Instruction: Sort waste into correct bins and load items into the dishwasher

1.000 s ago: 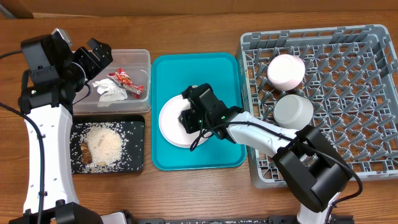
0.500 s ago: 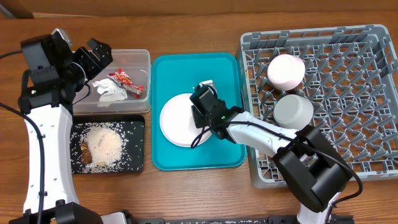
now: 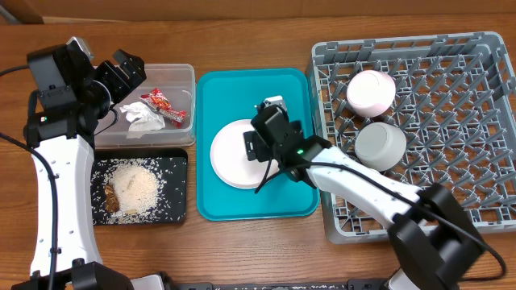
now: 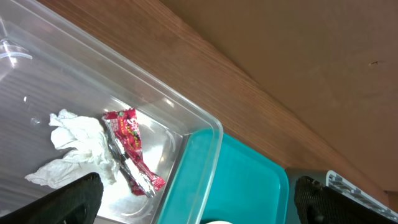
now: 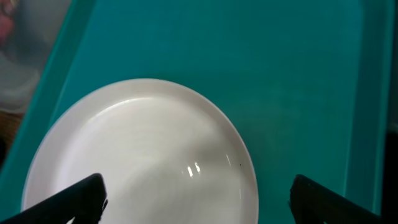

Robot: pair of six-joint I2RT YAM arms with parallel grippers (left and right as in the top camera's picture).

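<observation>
Right gripper (image 3: 260, 147) has just sprung wide open, holding nothing, at the plate's (image 3: 230, 157) three-o'clock edge; seemingly the grasp slipped, so loading waits.

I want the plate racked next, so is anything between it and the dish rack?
Nothing loose lies between. The plate must clear the rim of the teal tray and the wall of the dish rack; the pink-white bowl and grey cup sit just inside.

round white plate (image 5: 143, 162): glossy, smooth | teal plastic serving tray (image 5: 298, 74): matt | clear rectangular plastic tub (image 4: 205, 124): shiny | brown desk (image 3: 242, 250): wood grain
</observation>
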